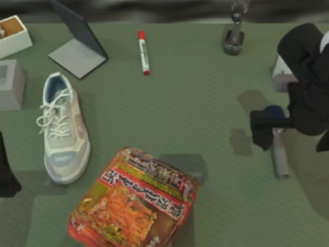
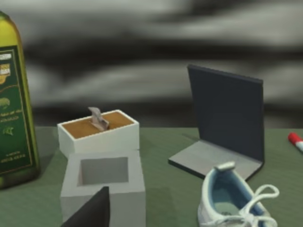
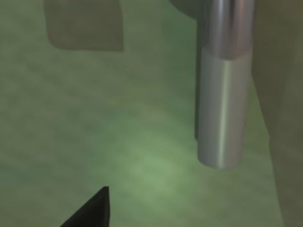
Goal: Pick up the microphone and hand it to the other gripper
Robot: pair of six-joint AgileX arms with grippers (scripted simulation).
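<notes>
The microphone [image 1: 278,146] lies flat on the green table at the right, its navy foam head [image 1: 275,111] pointing to the back and its grey handle to the front. My right gripper [image 1: 264,128] hovers open just above the head end, casting shadows on the mat beside it. In the right wrist view the metal handle [image 3: 222,109] runs close under the camera, and one black fingertip [image 3: 97,208] stands well off to its side, apart from it. The other gripper, on my left arm [image 1: 6,177], is parked at the table's left edge; one fingertip [image 2: 94,210] shows, open and holding nothing.
A white sneaker [image 1: 61,128] and a red noodle pack [image 1: 133,206] fill the left and front middle. At the back lie a red-capped marker [image 1: 143,51], an open dark laptop [image 1: 77,41], white boxes [image 1: 10,85] and a dark stand [image 1: 234,38]. A green bottle [image 2: 12,94] stands beside the left arm.
</notes>
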